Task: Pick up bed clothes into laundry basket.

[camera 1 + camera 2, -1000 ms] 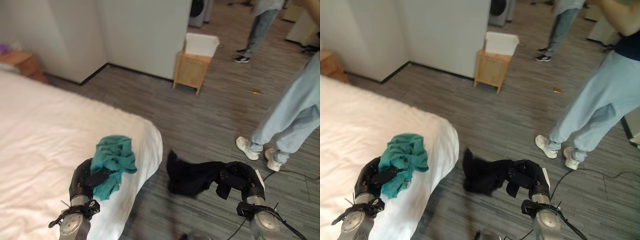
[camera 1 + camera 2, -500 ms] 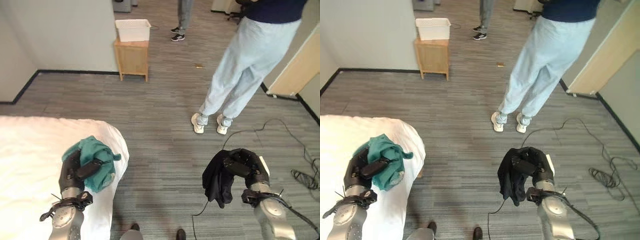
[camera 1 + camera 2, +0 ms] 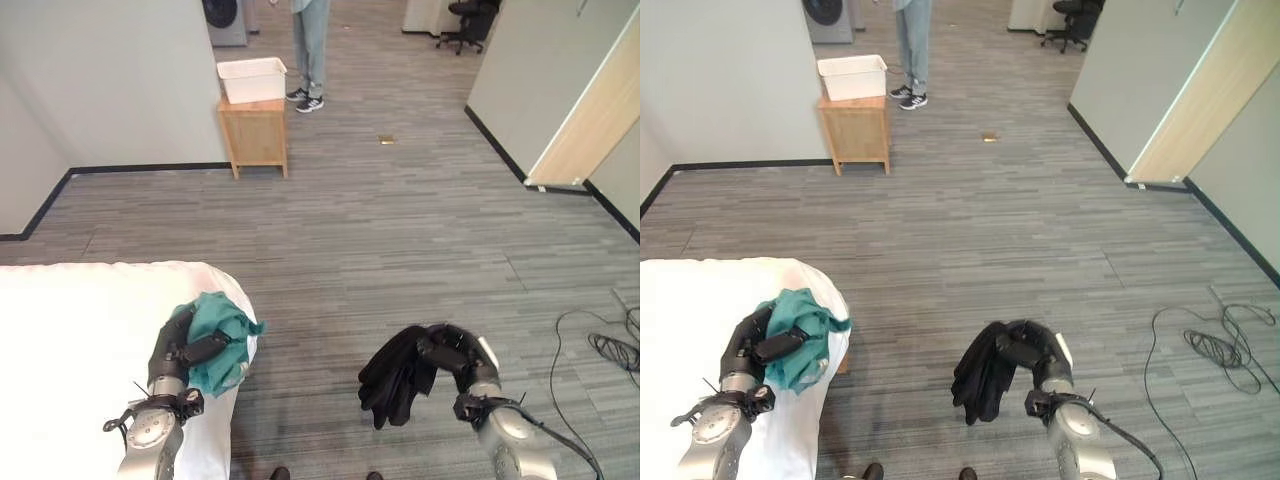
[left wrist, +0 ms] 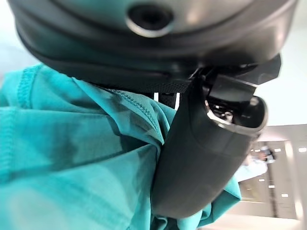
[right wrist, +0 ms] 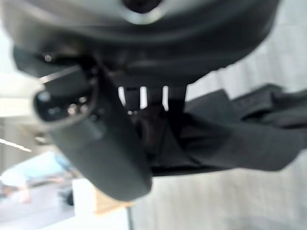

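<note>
— Two garments in hand: crumpled teal cotton garment [image 3: 218, 340] bunched in the left hand [image 3: 172, 352], fingers and thumb curled round it, held just over the rounded corner of the white bed [image 3: 80, 350]. Limp black cloth garment [image 3: 393, 372] clenched in the right hand [image 3: 452, 357], hanging free above the grey plank floor [image 3: 400, 230].

— Handling?

— Light, soft, floppy, by the look of both. Nothing fragile, little slip on knit fabric. Black one drooping well below the fist, so likely to swing and drag. Best held at the bunched middle, as now, with loose ends gathered in.

— Destination?

— Probably the white plastic tub [image 3: 251, 78] on the small wooden cabinet [image 3: 254, 134] against the grey wall, well apart from both hands; serving as the laundry basket, judging by the task alone.

— Anything in the way?

— Open floor between here and the cabinet. Standing person [image 3: 309, 50] just beside the tub, shoes near the cabinet's far side: possible crowding on approach. Loose black cable [image 3: 610, 345] coiled on the floor far to the right, off the likely path. Black office chair [image 3: 468, 22] far off at the back, no bother.
</note>
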Robot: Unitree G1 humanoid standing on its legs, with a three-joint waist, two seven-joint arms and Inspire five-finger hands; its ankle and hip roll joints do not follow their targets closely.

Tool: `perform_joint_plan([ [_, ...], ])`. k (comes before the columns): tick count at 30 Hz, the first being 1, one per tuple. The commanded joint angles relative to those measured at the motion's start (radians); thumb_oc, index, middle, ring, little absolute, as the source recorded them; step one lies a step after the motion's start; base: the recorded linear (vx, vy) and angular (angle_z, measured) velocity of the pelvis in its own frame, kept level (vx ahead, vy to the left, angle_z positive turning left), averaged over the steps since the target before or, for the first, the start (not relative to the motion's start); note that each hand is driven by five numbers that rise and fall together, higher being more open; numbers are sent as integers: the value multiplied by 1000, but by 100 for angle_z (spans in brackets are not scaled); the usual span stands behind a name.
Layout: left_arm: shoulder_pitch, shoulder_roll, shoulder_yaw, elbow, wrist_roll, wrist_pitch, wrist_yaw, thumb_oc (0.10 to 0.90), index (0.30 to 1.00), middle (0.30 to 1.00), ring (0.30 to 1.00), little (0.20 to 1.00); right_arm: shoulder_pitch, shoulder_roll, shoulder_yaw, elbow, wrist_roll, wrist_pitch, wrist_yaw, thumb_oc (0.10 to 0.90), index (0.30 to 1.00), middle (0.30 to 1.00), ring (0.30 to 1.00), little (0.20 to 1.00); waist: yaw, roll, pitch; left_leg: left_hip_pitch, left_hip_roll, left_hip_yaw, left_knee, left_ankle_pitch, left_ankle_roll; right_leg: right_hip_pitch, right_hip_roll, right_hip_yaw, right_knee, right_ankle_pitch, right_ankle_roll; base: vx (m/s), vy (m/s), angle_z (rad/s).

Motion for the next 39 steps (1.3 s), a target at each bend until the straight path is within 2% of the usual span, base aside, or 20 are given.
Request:
perform_joint_plan([
  [1, -104, 107, 4, -69, -6, -86, 15, 400, 300, 300, 300, 300, -62, -16, -32, -120, 53, -73, -17, 400, 300, 300, 300, 300, 25, -4, -78, -55, -91, 11, 0, 4, 76, -57, 18, -95, 79, -92, -10, 41, -42, 19],
  [6, -162, 132, 46, -127, -50, -118, 58, 400, 300, 300, 300, 300, -175, -74, -30, -180, 9, -99, -49, 400, 300, 300, 300, 300, 44, -9, -86, -68, -96, -26, 0, 22, 64, -45, 21, -109, 67, -93, -15, -6, -30, 27],
  [9, -154, 136, 69, -160, -54, -130, 71, 400, 300, 300, 300, 300, -237, -67, -21, -259, 3, -115, -69, 400, 300, 300, 300, 300, 53, -9, -90, -71, -97, -38, 1, 23, 62, -42, 23, -107, 63, -95, -19, -26, -13, 17],
  [11, -116, 124, 117, -202, -66, -140, 91, 400, 300, 300, 300, 300, -281, -48, -14, -357, 1, -130, -65, 400, 300, 300, 300, 300, 66, -10, -91, -72, -102, -50, 5, 24, 62, -38, 27, -102, 61, -97, -24, -13, -7, 6],
  [16, -46, 70, 214, -245, -82, -159, 131, 400, 300, 300, 300, 300, -252, -32, -12, -450, -7, -135, -43, 400, 300, 300, 300, 300, 81, -22, -86, -76, -108, -55, 17, 16, 64, -35, 26, -108, 53, -93, -29, -14, 0, 5],
  [23, -29, 72, 231, -234, -62, -146, 117, 400, 300, 300, 300, 300, -199, -34, -30, -437, 1, -123, -30, 400, 300, 300, 300, 300, 88, -42, -58, -103, -120, -33, 104, -36, 75, -34, 10, -121, 75, -98, -25, 11, 6, 1],
  [24, -32, 85, 229, -219, -59, -142, 119, 400, 300, 300, 300, 300, -201, -34, -29, -437, -2, -123, -31, 400, 300, 300, 300, 300, 91, -43, -49, -104, -120, -27, 119, -58, 85, -41, 8, -119, 105, -116, -23, 0, 0, 0],
  [25, -34, 86, 229, -217, -60, -143, 119, 400, 300, 300, 300, 300, -202, -33, -30, -437, -2, -123, -31, 400, 300, 300, 300, 300, 92, -43, -46, -110, -123, -26, 124, -51, 85, -49, 6, -118, 112, -110, -22, 58, 42, -7],
  [27, -48, 103, 226, -207, -52, -140, 127, 400, 300, 300, 300, 300, -208, -31, -25, -444, -12, -127, -29, 400, 300, 300, 300, 300, 91, -35, -28, -105, -119, -20, 139, -79, 108, -101, -2, -105, 255, -150, -8, 20, 103, -12],
  [29, -54, 115, 220, -201, -50, -139, 128, 400, 300, 300, 300, 300, -225, -21, -6, -447, -28, -131, -30, 400, 300, 300, 300, 300, 88, -20, 1, -96, -110, 2, 144, -90, 127, -217, -16, -91, 495, -107, 25, -2, 151, -17],
  [30, -63, 126, 213, -196, -44, -139, 129, 400, 300, 300, 300, 300, -241, -15, 17, -439, -37, -131, -28, 400, 300, 300, 300, 300, 87, -13, 20, -84, -102, 9, 145, -97, 130, -265, -16, -79, 572, -82, 37, 65, 69, -44],
  [31, -69, 137, 209, -196, -40, -141, 130, 400, 300, 300, 300, 300, -253, -9, 32, -437, -37, -129, -26, 400, 300, 300, 300, 300, 85, -14, 28, -70, -93, 12, 140, -103, 128, -295, -23, -81, 576, -66, 41, 154, -28, -52],
  [32, -70, 142, 211, -204, -40, -143, 127, 400, 300, 300, 300, 300, -254, -8, 35, -434, -36, -125, -17, 400, 300, 300, 300, 300, 82, -15, 29, -53, -82, 13, 131, -109, 122, -319, -43, -86, 544, -60, 40, 152, -55, -69],
  [33, -70, 143, 212, -204, -40, -143, 127, 400, 300, 300, 300, 300, -254, -7, 35, -434, -36, -125, -17, 400, 300, 300, 300, 300, 82, -14, 28, -50, -79, 12, 127, -110, 121, -318, -41, -87, 543, -61, 39, 348, -188, -45],
  [34, -66, 145, 214, -228, -56, -153, 112, 400, 300, 300, 300, 300, -252, -18, 36, -434, -42, -120, -7, 400, 300, 300, 300, 300, 65, -11, 26, -6, -32, -10, 101, -132, 93, -341, -74, -83, 436, -61, 32, 403, -249, -27],
  [35, -69, 144, 208, -232, -73, -157, 109, 400, 300, 300, 300, 300, -249, -24, 33, -438, -45, -122, -11, 400, 300, 300, 300, 300, 55, -12, 28, 7, -10, -29, 99, -147, 76, -335, -86, -65, 382, -58, 33, 548, -363, 12],
  [37, -87, 152, 191, -223, -80, -159, 108, 400, 300, 300, 300, 300, -249, -36, 18, -428, -42, -125, -27, 400, 300, 300, 300, 300, 33, -15, 29, 32, 36, -74, 91, -174, 43, -343, -115, 6, 235, -36, 45, 470, -384, 38],
  [38, -99, 157, 183, -216, -80, -160, 113, 400, 300, 300, 300, 300, -252, -37, 10, -427, -42, -130, -40, 400, 300, 300, 300, 300, 24, -13, 31, 48, 75, -98, 91, -184, 26, -356, -139, 39, 178, -6, 60, 457, -404, 62],
  [39, -102, 158, 182, -215, -84, -162, 115, 400, 300, 300, 300, 300, -252, -38, 3, -432, -42, -130, -44, 400, 300, 300, 300, 300, 22, -12, 27, 58, 100, -100, 87, -191, 15, -349, -152, 16, 161, 16, 74, 464, -462, 83],
])
